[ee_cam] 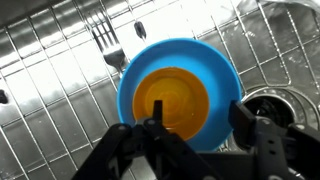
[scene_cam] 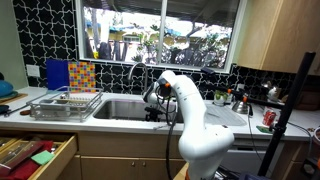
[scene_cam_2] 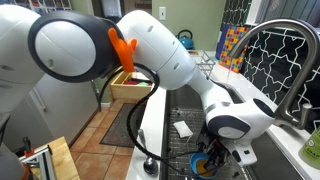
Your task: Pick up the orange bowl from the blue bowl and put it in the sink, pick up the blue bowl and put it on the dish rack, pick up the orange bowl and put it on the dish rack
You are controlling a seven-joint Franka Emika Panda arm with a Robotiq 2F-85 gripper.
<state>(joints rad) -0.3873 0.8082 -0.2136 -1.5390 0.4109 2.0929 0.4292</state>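
In the wrist view the orange bowl [ee_cam: 172,100] sits nested inside the blue bowl [ee_cam: 215,70] on the wire grid at the bottom of the sink [ee_cam: 50,70]. My gripper [ee_cam: 200,118] is open just above them, one finger over the orange bowl, the other over the blue bowl's right rim. In an exterior view the gripper [scene_cam_2: 215,158] is down in the sink with a bit of blue and orange [scene_cam_2: 207,163] showing under it. The dish rack [scene_cam: 66,103] stands on the counter to the left of the sink [scene_cam: 125,108].
A fork [ee_cam: 105,42] lies on the sink grid beyond the bowls. The drain [ee_cam: 272,103] is to the right of them. The faucet [scene_cam_2: 285,50] arches over the sink. Bottles and a can [scene_cam: 268,118] stand on the counter at the right. A drawer [scene_cam: 35,155] hangs open.
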